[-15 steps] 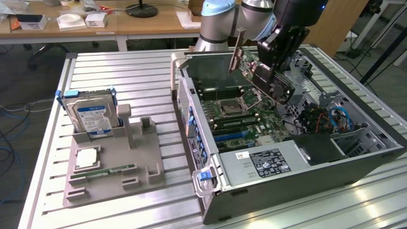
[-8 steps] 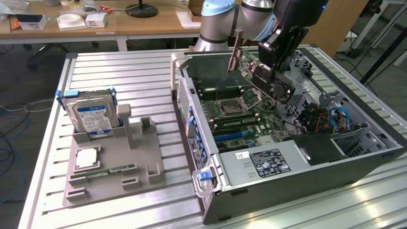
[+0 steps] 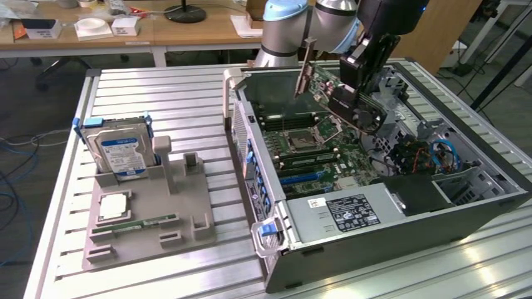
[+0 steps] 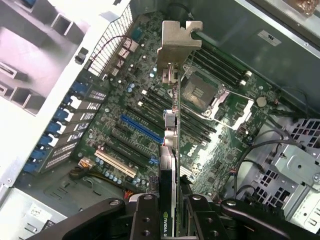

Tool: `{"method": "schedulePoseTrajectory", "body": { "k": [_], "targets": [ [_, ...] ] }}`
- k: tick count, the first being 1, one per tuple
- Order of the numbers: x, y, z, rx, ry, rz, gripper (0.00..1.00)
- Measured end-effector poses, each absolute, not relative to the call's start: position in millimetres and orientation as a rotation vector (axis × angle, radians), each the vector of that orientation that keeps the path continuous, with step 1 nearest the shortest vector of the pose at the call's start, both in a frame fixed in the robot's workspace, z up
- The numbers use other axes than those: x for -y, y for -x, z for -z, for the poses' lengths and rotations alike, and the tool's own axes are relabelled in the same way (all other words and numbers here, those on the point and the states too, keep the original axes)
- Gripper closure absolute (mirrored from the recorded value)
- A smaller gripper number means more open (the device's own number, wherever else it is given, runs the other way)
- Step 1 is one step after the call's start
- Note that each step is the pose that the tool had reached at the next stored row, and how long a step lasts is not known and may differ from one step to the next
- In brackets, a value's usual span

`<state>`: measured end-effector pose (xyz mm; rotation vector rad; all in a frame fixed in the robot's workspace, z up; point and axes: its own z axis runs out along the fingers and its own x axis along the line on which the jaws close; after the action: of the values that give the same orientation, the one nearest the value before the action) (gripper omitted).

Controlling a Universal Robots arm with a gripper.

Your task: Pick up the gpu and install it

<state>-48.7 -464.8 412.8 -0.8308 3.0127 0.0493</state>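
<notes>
Well off to the exterior view's left of the computer case [image 3: 390, 205], on the slatted metal worktop [image 3: 158, 93]: a grey holder [image 3: 179, 212] carrying a silver hard drive [image 3: 122, 152] upright with its blue label toward the camera, a flat square chip [image 3: 112, 207], and a narrow green RAM stick [image 3: 137, 224] lying in a groove. Next, the case itself, lying on its side with the open face up and the motherboard [image 3: 320, 156] bare inside; at the case's near end, a grey power supply [image 3: 345, 215] with a black label. Above the open case, over its far half and clear of the board: the gpu [image 3: 320, 87], on edge and tilted, silver end bracket [image 3: 305, 65] at the end away from the hand [image 3: 359, 93]. Pinching the card's other end, the hand, closed tight on both faces. Toward the exterior view's right inside the case, blue cables [image 3: 445, 152] among grey drive bays. From the wrist: the gpu [image 4: 169, 165] edge-on above the case's interior, dark fingers [image 4: 145, 215] clamped on either side of it; beneath, on the case's board, black expansion slots, a blue slot [image 4: 142, 129], a white slot [image 4: 116, 165] and the CPU socket [image 4: 200, 92] beside the RAM slots. Card not seated in any slot
</notes>
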Motion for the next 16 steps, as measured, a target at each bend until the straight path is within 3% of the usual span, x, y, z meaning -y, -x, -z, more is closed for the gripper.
{"method": "schedulePoseTrajectory", "body": {
  "k": [16],
  "targets": [
    [464.8,48.7,-412.8,-2.959,1.011,-0.051,0.74]
  ]
}}
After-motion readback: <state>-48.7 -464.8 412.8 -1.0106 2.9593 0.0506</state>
